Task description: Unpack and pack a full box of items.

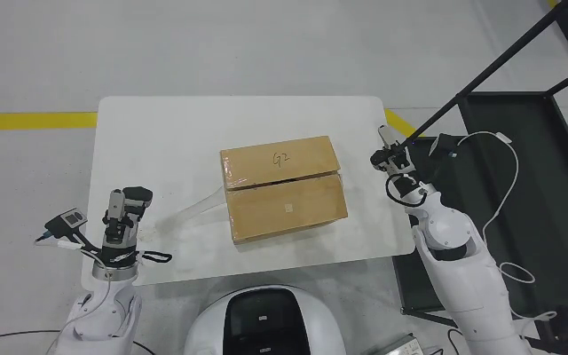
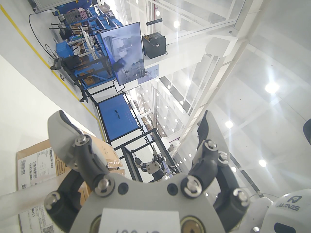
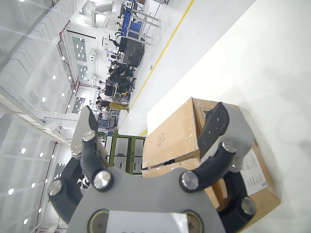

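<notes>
Left gripper [image 2: 132,122] of mine hangs with its fingers spread wide, holding nothing; my right gripper [image 3: 153,115] is likewise parted and empty. Between the 2, apart from both, the cardboard box [image 1: 282,188] sits on the white table [image 1: 160,133], flaps closed.

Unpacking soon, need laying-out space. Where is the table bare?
Widest bare patches: the table between the box and the far edge, and the stretch from the box to the left gripper. Tighter: the strip by the right gripper, and the near edge.
</notes>
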`<state>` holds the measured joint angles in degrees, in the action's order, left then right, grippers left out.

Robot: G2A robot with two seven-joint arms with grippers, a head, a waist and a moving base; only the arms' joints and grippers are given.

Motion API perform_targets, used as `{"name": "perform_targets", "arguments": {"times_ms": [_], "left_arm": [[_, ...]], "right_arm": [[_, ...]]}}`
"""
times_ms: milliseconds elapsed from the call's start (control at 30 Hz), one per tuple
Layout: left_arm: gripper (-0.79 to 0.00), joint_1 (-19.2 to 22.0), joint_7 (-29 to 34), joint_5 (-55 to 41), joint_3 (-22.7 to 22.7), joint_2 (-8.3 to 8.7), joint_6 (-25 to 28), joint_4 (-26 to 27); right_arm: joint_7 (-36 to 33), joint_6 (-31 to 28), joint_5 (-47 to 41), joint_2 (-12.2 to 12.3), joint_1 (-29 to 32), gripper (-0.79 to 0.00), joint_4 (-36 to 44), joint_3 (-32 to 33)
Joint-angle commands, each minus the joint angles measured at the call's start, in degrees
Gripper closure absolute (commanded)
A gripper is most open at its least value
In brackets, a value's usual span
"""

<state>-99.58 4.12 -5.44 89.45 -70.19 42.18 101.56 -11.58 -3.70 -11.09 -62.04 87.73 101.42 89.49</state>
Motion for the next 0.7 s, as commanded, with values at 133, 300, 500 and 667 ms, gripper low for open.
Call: {"name": "perform_targets", "arguments": {"times_ms": [133, 300, 500, 667], "left_arm": [[-0.785, 0.0, 0.0, 0.0, 0.0, 0.00, 0.0, 0.0], [-0.785, 0.0, 0.0, 0.0, 0.0, 0.00, 0.0, 0.0], [-0.785, 0.0, 0.0, 0.0, 0.0, 0.00, 0.0, 0.0], [-0.785, 0.0, 0.0, 0.0, 0.0, 0.00, 0.0, 0.0]], "right_arm": [[-8.6, -1.9, 1.0, 0.5, -0.2, -0.785, -0.6, 0.6], [-19.1, -5.7, 2.1, 1.1, 0.0, -0.785, -1.5, 1.5], [-35.4, -10.5, 3.8, 2.1, -0.7, -0.785, -2.9, 1.6], [-41.8, -13.0, 3.7, 2.7, -2.0, -0.785, -4.9, 2.5]]}}
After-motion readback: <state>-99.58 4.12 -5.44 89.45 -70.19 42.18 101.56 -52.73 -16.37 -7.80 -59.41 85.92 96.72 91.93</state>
